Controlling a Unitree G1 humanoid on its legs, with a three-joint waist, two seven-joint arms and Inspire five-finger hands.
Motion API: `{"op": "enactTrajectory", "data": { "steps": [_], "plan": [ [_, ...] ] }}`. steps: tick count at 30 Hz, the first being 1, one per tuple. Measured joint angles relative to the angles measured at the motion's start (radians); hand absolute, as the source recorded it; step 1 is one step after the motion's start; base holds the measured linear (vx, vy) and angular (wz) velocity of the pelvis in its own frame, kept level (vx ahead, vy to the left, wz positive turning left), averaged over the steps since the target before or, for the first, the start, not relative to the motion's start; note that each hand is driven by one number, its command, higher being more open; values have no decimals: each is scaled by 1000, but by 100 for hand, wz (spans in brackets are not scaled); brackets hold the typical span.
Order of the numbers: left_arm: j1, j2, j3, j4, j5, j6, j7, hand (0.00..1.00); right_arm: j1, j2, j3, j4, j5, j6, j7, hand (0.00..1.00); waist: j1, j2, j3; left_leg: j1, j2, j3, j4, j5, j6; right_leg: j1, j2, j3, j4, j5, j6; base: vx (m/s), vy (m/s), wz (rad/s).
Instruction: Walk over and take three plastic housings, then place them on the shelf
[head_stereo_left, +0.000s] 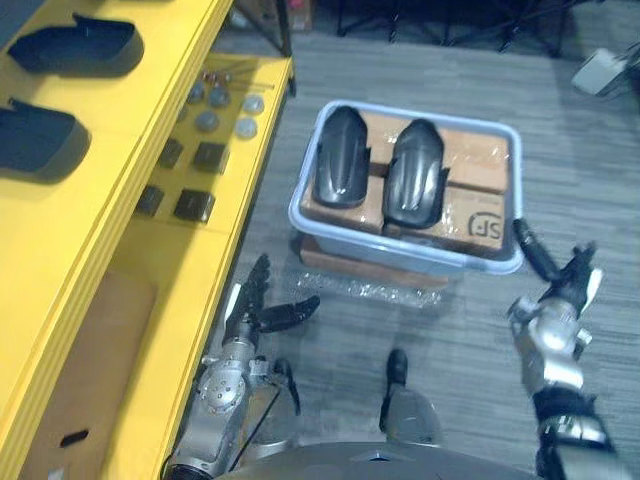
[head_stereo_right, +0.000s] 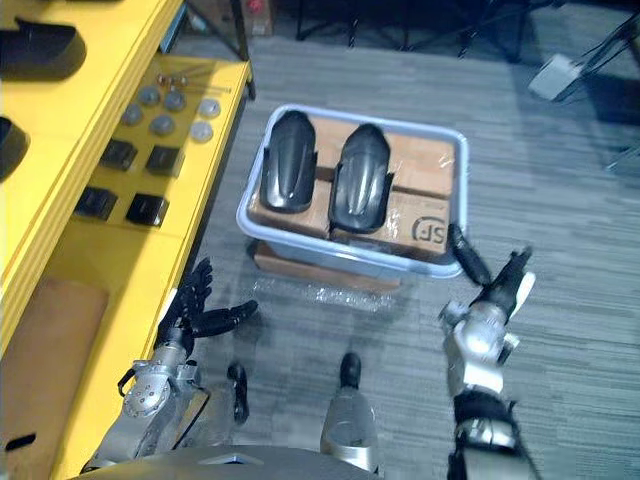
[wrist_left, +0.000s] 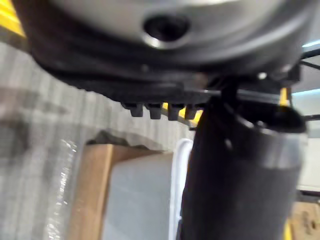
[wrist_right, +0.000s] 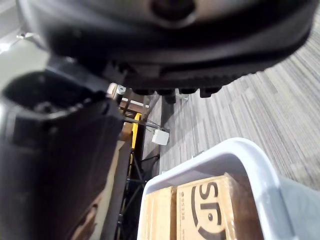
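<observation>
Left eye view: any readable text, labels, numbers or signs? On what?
Brown cardboard box in the pale blue plastic tub: one dark printed logo mark at its near right corner; a brand mark, so not quoted.
Dark plastic housings lying on the box: no print seen.
Small dark square parts on the yellow shelf: no markings readable.

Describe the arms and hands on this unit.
The left arm and right arm are silver-grey metal, rounded at the wrist. The left hand and right hand are dark with slim fingers; both show a white strip on the outer side.
</observation>
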Motion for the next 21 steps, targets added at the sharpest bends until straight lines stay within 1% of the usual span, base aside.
{"op": "enactTrajectory", "data": {
  "steps": [1, 2, 3, 4, 5, 6, 7, 8, 9, 10, 12, 14, 15, 17, 18, 20, 21],
  "plan": [
    [0, 2, 4, 0, 0, -1, 0, 100, -46, -42, 0, 24, 0, 12, 8, 100, 6, 8, 20, -13, -2, -8, 10, 2, 2, -2, 0, -6, -9, 10, 0, -113, 12, 20],
    [7, 0, 6, 1, -1, -2, -2, 100, -118, -102, 2, 56, 0, 33, 12, 100, 25, 23, 39, -41, -5, -23, 20, 5, 6, -11, -1, -20, -16, 19, 0, -91, 7, 23],
    [8, 0, 6, 2, -3, -3, -2, 100, -148, -121, 5, 76, 0, 37, 13, 100, 28, 26, 42, -51, -6, -26, 26, 6, 6, -17, -1, -24, -17, 22, 0, -84, 12, 24],
    [6, -2, 4, 11, -4, -5, -1, 100, -209, -152, 10, 114, 0, 53, 16, 100, 44, 33, 49, -67, -8, -32, 30, 8, 7, -25, -1, -30, -17, 25, 0, -34, 10, 12],
    [3, -3, 2, 21, -8, -7, 0, 100, -233, -167, 17, 132, 0, 57, 15, 100, 53, 37, 51, -74, -8, -34, 33, 9, 8, -29, -1, -33, -17, 25, -1, -43, 11, 21],
    [-2, -11, -9, 54, -20, -18, 5, 100, -294, -200, 39, 168, -1, 65, 13, 100, 60, 50, 63, -94, -9, -50, 51, 7, 9, -34, -1, -50, -9, 25, 0, -35, 14, 18],
    [-3, -17, -12, 72, -33, -23, 9, 100, -315, -208, 47, 176, -3, 66, 10, 100, 64, 52, 64, -106, -9, -54, 57, 6, 10, -46, -1, -54, -2, 25, 0, -43, 25, 12],
    [-10, -38, -15, 118, -59, -24, 26, 100, -359, -220, 51, 176, -8, 74, 0, 100, 83, 57, 72, -133, -8, -56, 71, 6, 9, -75, -4, -59, 16, 25, -1, -40, 30, 2],
    [-15, -48, -15, 139, -62, -24, 33, 100, -374, -227, 55, 176, -8, 77, -2, 100, 86, 61, 77, -146, -8, -61, 82, 6, 10, -83, -5, -65, 24, 25, -1, -41, 33, 3],
    [-25, -63, -15, 174, -78, -24, 44, 100, -403, -245, 67, 176, -10, 99, -5, 100, 97, 68, 94, -160, -8, -71, 95, 4, 12, -99, -9, -80, 46, 23, -2, -41, 30, 6],
    [-32, -73, -14, 197, -79, -24, 56, 100, -433, -258, 69, 176, -13, 129, -5, 100, 112, 70, 109, -179, -10, -72, 106, 3, 14, -123, -16, -98, 70, 20, -6, -65, 37, 2],
    [-39, -80, -14, 206, -81, -26, 58, 100, -475, -283, 97, 176, -41, 190, -12, 100, 131, 78, 141, -195, -14, -76, 124, 0, 19, -144, -28, -118, 103, 15, -9, -98, 51, 3],
    [-39, -83, -14, 207, -82, -27, 57, 100, -482, -295, 107, 176, -49, 206, -12, 100, 136, 81, 143, -206, -16, -76, 130, -1, 21, -155, -33, -128, 114, 10, -11, -94, 46, 4],
    [-39, -97, -14, 209, -92, -32, 61, 100, -528, -332, 133, 178, -51, 266, -11, 100, 141, 89, 147, -245, -33, -79, 135, 5, 30, -205, -58, -136, 158, -6, -8, -87, 52, 10],
    [-39, -100, -15, 211, -92, -34, 61, 100, -537, -339, 139, 181, -60, 274, -11, 100, 141, 93, 149, -252, -37, -80, 137, 7, 32, -215, -64, -140, 167, -8, -8, -59, 51, 14],
    [-39, -110, -24, 214, -88, -46, 63, 100, -553, -378, 173, 184, -131, 292, -12, 100, 149, 113, 158, -279, -46, -86, 154, 10, 37, -249, -82, -148, 212, -22, -8, -56, 50, 10],
    [-39, -114, -23, 214, -87, -48, 69, 100, -560, -386, 183, 184, -131, 295, -12, 100, 149, 115, 158, -287, -49, -86, 155, 13, 39, -264, -87, -149, 226, -26, -8, -63, 46, 4]
  ]
}}
